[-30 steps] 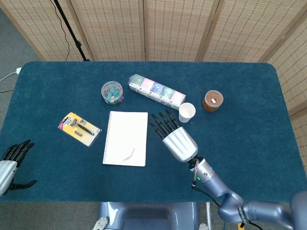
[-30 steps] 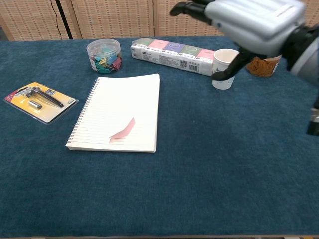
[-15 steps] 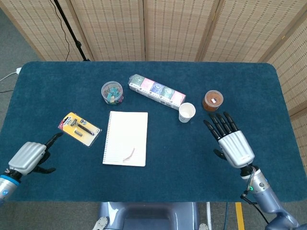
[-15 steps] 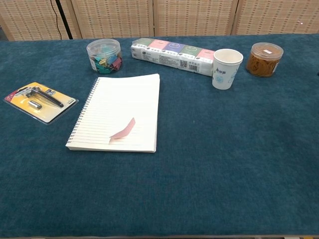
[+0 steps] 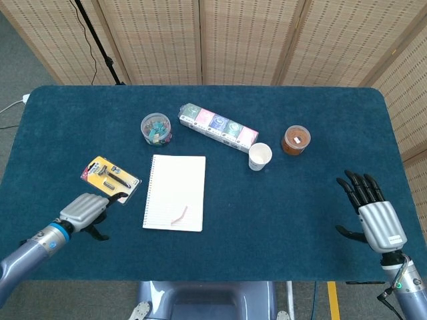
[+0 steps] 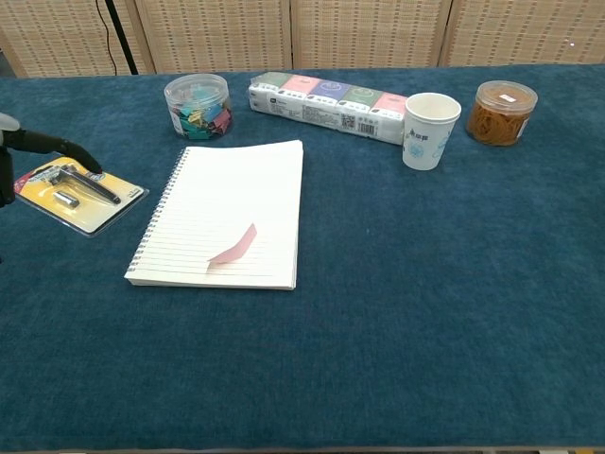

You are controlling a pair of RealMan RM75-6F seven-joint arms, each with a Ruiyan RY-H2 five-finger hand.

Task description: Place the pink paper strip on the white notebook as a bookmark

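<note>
The white spiral notebook [image 5: 176, 192] [image 6: 226, 214] lies open in the middle of the table. The pink paper strip [image 5: 179, 216] [image 6: 234, 245] rests on its lower page, free of both hands. My left hand [image 5: 87, 209] hovers left of the notebook, just below the yellow package, fingers apart and empty; only its fingertips [image 6: 49, 145] show at the chest view's left edge. My right hand [image 5: 371, 213] is far to the right near the table's front edge, fingers spread, holding nothing.
A yellow blister pack of tools [image 5: 110, 179] [image 6: 78, 192] lies left of the notebook. Behind it stand a clip jar [image 5: 156, 129], a row of tissue packs [image 5: 218, 125], a paper cup [image 5: 259, 157] and a jar of rubber bands [image 5: 296, 140].
My right hand has drawn back from beside the notebook to the far right of the table. My left hand has moved in from the left edge toward the yellow pack.
</note>
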